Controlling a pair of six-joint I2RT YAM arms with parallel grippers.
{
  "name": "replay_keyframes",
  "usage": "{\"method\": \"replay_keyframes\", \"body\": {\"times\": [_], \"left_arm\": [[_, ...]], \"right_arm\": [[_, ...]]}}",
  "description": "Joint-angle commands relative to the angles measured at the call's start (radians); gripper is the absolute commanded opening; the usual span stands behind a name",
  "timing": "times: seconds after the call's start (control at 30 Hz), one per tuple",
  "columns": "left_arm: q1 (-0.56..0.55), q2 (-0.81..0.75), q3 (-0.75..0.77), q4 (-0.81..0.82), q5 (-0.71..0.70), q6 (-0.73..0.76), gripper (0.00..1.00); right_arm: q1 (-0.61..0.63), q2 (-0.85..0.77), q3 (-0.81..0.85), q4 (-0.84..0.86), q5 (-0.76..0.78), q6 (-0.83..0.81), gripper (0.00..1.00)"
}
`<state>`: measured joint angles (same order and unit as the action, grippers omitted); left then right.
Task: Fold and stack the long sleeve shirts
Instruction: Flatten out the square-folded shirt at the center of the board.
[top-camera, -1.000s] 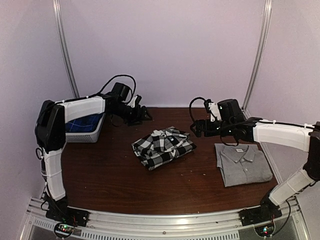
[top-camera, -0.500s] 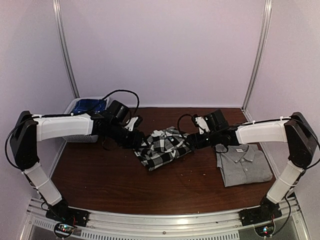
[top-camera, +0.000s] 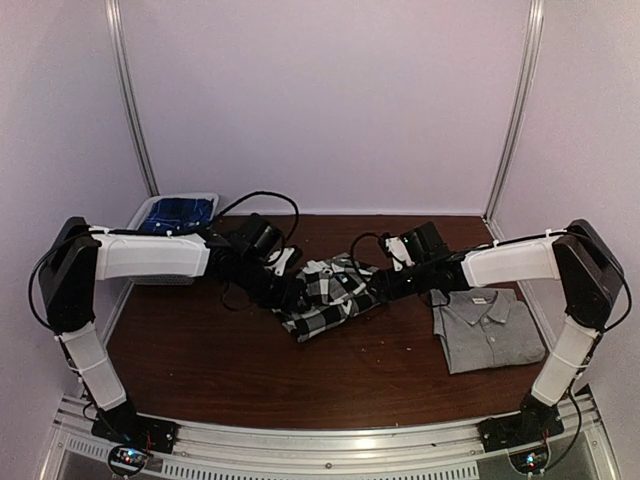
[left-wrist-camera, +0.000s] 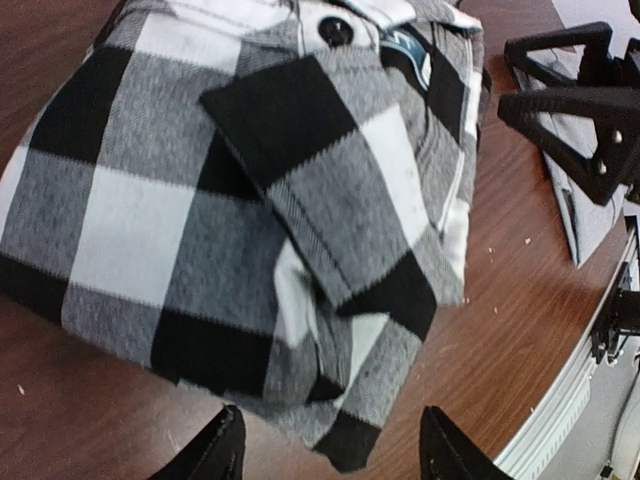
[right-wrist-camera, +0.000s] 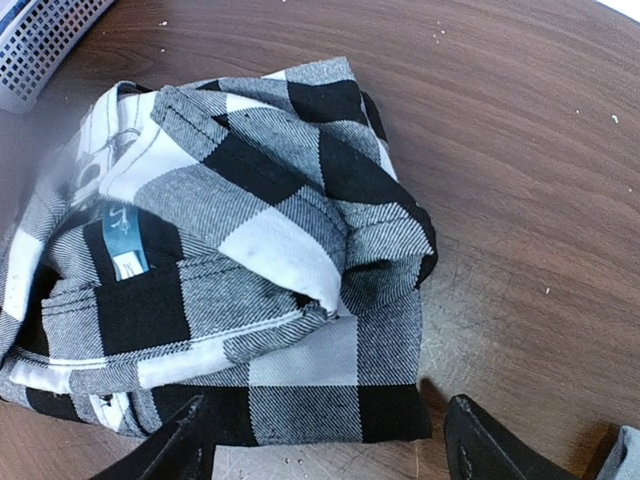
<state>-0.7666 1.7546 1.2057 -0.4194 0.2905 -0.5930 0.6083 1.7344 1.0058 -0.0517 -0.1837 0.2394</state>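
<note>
From the top camera, both arms are reaching in lower than a second ago, when they were hanging back near the rear of the table (top-camera: 250, 370). The left gripper (top-camera: 290, 286) is now hovering over the left edge of the flannel shirt (top-camera: 332, 295), and the right gripper (top-camera: 379, 283) is closing in on its right edge. The flannel shirt is lying where it lay before, bunched at the table's middle. The grey shirt (top-camera: 490, 328) is sitting folded and unmoved to the right, well apart from it. From here both sets of jaws are blurring into the dark cloth, so their gap is hard to read. Behind the left arm, a white basket (top-camera: 170, 212) of blue cloth is showing only in part.

In the left wrist view, the two fingers (left-wrist-camera: 225, 452) are standing wide apart, straddling a corner of the check cloth and gripping nothing. The right gripper's black fingers are poking in at the upper right, and the grey shirt is showing only as a sliver.

In the right wrist view, the fingers (right-wrist-camera: 180, 445) are spread wide at the near hem of the bundle, holding nothing. The lettering is showing.

I am counting two shirts, two grippers and one basket.
</note>
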Motion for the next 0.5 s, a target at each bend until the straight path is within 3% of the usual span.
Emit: {"method": "replay_keyframes", "body": {"times": [0.0,0.1,0.4,0.47], "left_arm": [[0.003,0.102,0.138,0.011,-0.066,0.027,0.6],[0.003,0.163,0.225,-0.026,-0.093,0.05,0.59],[0.003,0.279,0.387,-0.089,-0.127,0.107,0.3],[0.003,0.281,0.395,-0.088,-0.111,0.11,0.29]], "right_arm": [[-0.003,0.012,0.023,0.021,0.019,0.004,0.81],[-0.005,0.004,0.024,0.017,0.026,0.007,0.81],[-0.004,-0.022,0.017,0.01,0.036,0.015,0.82],[-0.004,-0.031,0.009,0.012,0.039,0.018,0.82]]}}
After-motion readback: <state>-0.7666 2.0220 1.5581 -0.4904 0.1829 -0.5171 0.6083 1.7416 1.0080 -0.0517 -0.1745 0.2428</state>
